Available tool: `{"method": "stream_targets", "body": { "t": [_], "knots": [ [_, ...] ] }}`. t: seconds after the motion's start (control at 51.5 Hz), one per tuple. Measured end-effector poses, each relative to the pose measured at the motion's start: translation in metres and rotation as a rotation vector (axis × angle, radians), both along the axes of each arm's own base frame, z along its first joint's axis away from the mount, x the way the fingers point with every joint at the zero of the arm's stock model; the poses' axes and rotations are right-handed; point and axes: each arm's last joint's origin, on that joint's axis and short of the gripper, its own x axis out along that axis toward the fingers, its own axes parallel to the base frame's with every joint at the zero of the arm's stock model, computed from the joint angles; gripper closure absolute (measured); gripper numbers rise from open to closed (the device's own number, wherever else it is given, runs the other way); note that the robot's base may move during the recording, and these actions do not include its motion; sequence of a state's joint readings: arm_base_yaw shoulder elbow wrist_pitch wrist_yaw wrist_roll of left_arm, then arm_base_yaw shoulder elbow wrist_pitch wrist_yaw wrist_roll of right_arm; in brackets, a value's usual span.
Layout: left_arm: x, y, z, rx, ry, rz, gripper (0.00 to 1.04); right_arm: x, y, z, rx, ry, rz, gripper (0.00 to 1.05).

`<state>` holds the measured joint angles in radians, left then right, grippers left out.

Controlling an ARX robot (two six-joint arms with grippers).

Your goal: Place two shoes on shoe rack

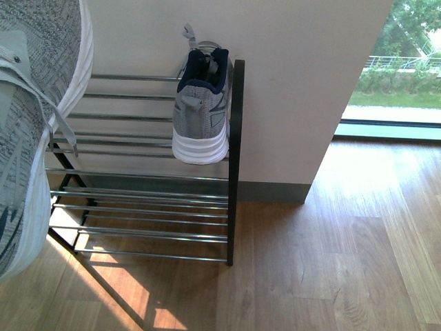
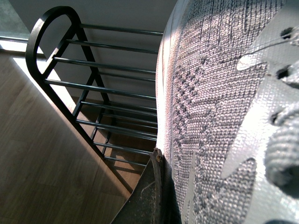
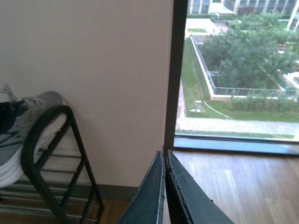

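Domestic interior, probably the entrance area of a home. Front view: a shoe rack point(image 1: 236, 207) at 9 o'clock stands against a plain pale wall point(image 1: 303, 83) with grey skirting point(image 1: 275, 192), a sneaker point(image 1: 201, 117) on its upper tier. A wood-plank floor point(image 1: 331, 262) runs from 4 to 7 o'clock. A floor-level window point(image 1: 406, 62) at 2 o'clock gives onto trees point(image 3: 243, 51) and buildings point(image 3: 205, 7).
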<state>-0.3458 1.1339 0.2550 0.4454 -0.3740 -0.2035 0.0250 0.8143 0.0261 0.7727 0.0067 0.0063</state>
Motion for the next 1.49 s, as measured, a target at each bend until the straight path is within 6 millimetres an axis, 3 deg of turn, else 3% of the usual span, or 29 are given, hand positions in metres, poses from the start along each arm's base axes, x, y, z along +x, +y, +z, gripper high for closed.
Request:
{"method": "stream_targets", "body": {
  "t": [0.097,0.214,0.485,0.563,0.718,0.854,1.145,1.281,1.495],
  "knots": [
    [0.003,0.001,0.003,-0.068,-0.086,0.092,0.99,-0.006,-0.003,0.002,0.0,-0.008,-0.018,1.03],
    [0.02,0.001,0.008,-0.188,-0.001,0.098,0.99,-0.012,-0.003,0.005,0.0,-0.018,-0.017,1.03],
    [0.104,-0.007,0.016,-0.454,0.147,0.061,0.99,-0.024,-0.003,0.01,0.0,-0.031,-0.016,1.03],
    [0.129,-0.008,0.01,-0.499,0.202,0.08,0.99,-0.027,-0.003,0.01,0.0,-0.034,-0.017,1.03],
    [0.162,-0.019,-0.008,-0.552,0.299,0.079,0.99,-0.033,-0.003,0.011,0.0,-0.035,-0.016,1.03],
    [0.185,-0.02,-0.027,-0.558,0.377,0.075,0.99,-0.037,-0.003,0.011,0.0,-0.036,-0.016,1.03],
    [0.232,-0.026,-0.052,-0.407,0.486,0.076,0.99,-0.042,-0.003,0.01,0.0,-0.035,-0.015,1.03],
    [0.251,-0.039,-0.047,-0.371,0.477,0.03,0.99,-0.052,-0.003,0.006,0.0,-0.01,-0.016,1.03],
    [0.263,-0.046,-0.047,-0.328,0.487,0.017,0.98,-0.054,-0.003,0.007,0.0,-0.029,-0.016,1.03]
  ]
}}
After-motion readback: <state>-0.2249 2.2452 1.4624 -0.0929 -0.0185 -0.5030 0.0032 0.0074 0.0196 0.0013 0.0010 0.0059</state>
